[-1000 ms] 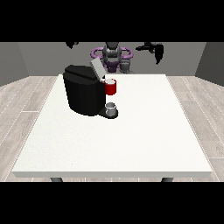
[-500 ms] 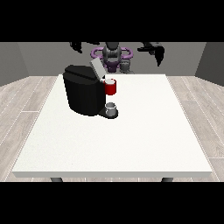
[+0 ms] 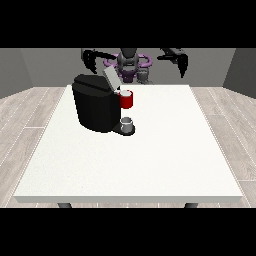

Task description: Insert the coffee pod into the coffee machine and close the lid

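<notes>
The black coffee machine (image 3: 96, 106) stands on the white table (image 3: 150, 160), left of its middle. Its grey lid (image 3: 110, 78) is tilted up and open above the red brew head (image 3: 126, 99). A small coffee pod sits in the machine's red head, under the open lid. The hand at the view's left (image 3: 90, 59) hangs in the air behind the machine, fingers relaxed and holding nothing. The hand at the view's right (image 3: 181, 64) is raised beyond the far right part of the table, fingers pointing down, also holding nothing. Both hands are well apart from the pod.
A small grey cup (image 3: 127, 123) stands on the machine's drip tray under the red head. The robot's torso (image 3: 129, 62) is behind the far edge. White tabletop stretches to the right of the machine and towards the camera.
Both hands have come down a little, and the one at the view's left has also shifted slightly inward. The machine, lid and pod have not moved.
</notes>
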Available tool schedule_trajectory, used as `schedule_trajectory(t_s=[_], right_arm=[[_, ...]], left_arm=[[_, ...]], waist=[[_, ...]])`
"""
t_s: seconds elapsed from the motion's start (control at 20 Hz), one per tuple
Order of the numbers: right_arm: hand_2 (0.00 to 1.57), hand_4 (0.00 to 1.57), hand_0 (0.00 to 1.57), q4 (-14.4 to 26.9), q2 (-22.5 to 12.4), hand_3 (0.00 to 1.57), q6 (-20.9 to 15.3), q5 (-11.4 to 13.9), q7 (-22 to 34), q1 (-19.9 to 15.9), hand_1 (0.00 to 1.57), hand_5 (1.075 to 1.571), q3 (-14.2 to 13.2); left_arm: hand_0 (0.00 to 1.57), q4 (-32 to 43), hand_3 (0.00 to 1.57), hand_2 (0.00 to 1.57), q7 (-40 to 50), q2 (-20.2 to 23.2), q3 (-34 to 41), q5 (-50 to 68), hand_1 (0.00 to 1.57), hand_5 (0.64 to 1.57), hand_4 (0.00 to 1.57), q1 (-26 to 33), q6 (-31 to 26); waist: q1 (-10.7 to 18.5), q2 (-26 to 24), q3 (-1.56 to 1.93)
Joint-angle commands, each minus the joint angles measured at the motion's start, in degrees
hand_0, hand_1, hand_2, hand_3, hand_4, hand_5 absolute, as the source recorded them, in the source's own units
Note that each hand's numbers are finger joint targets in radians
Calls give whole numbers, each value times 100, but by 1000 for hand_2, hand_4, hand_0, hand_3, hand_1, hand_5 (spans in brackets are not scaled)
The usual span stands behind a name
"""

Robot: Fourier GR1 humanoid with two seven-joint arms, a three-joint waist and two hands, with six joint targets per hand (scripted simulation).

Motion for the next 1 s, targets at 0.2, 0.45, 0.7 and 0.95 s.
schedule_trajectory(t_s=[0.2, 0.45, 0.7, 0.95], right_arm=[[0, 0, 0, 825, -218, 0, 171, 43, -405, -652, 0, 1571, -279], [0, 0, 0, 964, -47, 0, 96, 282, -281, -973, 0, 1571, -38], [0, 0, 0, 1210, 19, 0, -4, 326, -278, -1372, 0, 1571, -109], [0, 0, 0, 1387, 9, 0, 109, 392, -488, -1403, 0, 1571, -72]], left_arm=[[0, -527, 0, 0, 29, 297, -35, 303, 0, 1571, 0, 78, -95], [0, -612, 0, 0, 35, 216, -118, 310, 0, 1571, 0, 151, 264], [0, -567, 0, 0, 44, 341, -150, 323, 0, 1571, 0, -5, 288], [0, -603, 0, 0, 117, 544, -80, 332, 0, 1571, 0, -102, 340]], waist=[[48, 560, 1], [-93, 506, 0], [-46, 755, 0], [-103, 838, 0]])
